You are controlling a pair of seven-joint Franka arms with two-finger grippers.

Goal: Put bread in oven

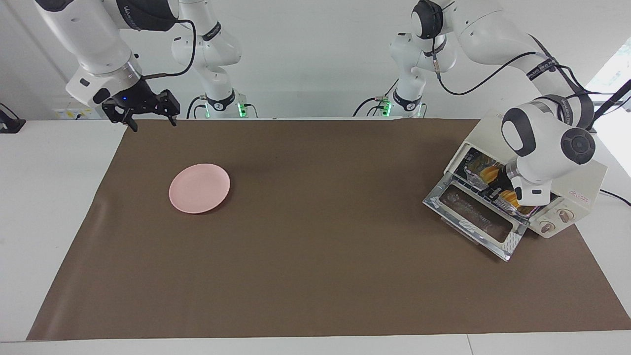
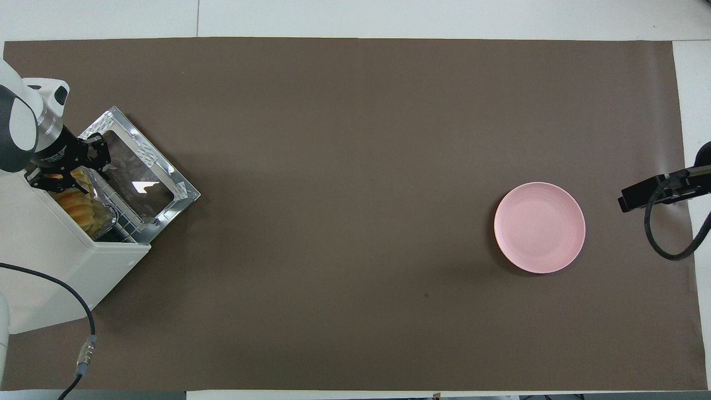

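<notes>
The cream-white oven stands at the left arm's end of the table with its glass door dropped open. The yellow-orange bread lies inside it on a silver foil tray on the wire rack. In the overhead view the bread shows in the oven mouth. My left gripper reaches into the oven's opening right over the bread; it also shows in the overhead view. My right gripper is open and empty, raised over the mat's edge at the right arm's end.
A pink round plate lies bare on the brown mat toward the right arm's end; it shows in the overhead view too. The oven's open door juts out over the mat. A cable runs beside the oven.
</notes>
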